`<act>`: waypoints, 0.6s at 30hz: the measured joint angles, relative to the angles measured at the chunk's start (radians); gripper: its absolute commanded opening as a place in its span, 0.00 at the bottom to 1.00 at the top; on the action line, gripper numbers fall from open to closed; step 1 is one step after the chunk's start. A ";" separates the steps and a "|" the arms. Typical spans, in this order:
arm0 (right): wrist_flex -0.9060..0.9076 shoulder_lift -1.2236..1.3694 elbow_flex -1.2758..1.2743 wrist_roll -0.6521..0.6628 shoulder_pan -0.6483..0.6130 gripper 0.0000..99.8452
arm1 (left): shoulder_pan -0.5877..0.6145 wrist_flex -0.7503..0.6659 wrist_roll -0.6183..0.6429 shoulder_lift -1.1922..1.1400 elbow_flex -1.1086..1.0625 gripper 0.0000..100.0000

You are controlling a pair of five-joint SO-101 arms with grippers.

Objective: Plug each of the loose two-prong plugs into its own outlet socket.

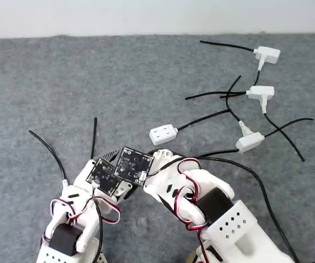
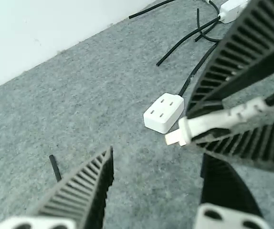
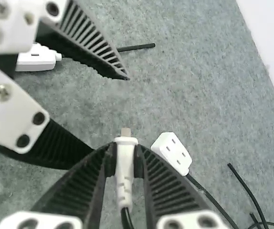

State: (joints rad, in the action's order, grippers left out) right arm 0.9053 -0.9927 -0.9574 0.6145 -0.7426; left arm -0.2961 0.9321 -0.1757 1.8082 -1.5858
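Observation:
My right gripper (image 3: 126, 145) is shut on a white two-prong plug (image 3: 125, 164), whose prongs stick out past the fingertips. A white outlet socket (image 3: 173, 152) lies on the grey carpet just beyond and to one side of them. In the left wrist view the held plug (image 2: 208, 123) points past the near side of that socket (image 2: 163, 112), a short gap away. My left gripper (image 2: 156, 157) is open around nothing, close beside the right gripper (image 2: 192, 128). In the high view the socket (image 1: 163, 134) lies just beyond both wrists. A second loose plug (image 3: 34, 59) rests on the carpet by the left arm (image 1: 69, 219).
Three more white cord ends (image 1: 267, 53) (image 1: 260, 92) (image 1: 249, 141) with crossing black cables lie at the far right. A black cable (image 1: 48, 153) trails left of the left arm. A pale wall (image 1: 146, 16) runs along the carpet's far edge.

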 measured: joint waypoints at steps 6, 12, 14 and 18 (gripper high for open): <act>0.000 0.000 0.000 0.000 0.000 0.01 | 0.000 0.000 -0.009 0.000 0.000 0.30; 0.014 0.009 0.034 -0.040 0.040 0.01 | 0.138 -0.041 -0.009 0.000 0.000 0.30; 0.032 0.043 0.095 -0.089 0.055 0.01 | 0.190 -0.044 -0.003 0.000 0.000 0.30; 0.057 0.201 0.258 -0.219 0.069 0.01 | 0.293 -0.074 0.043 0.000 0.000 0.30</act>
State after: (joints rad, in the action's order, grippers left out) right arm 0.9620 -0.7917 -0.6997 0.3951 -0.6736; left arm -0.0031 0.8585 -0.1327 1.8082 -1.5858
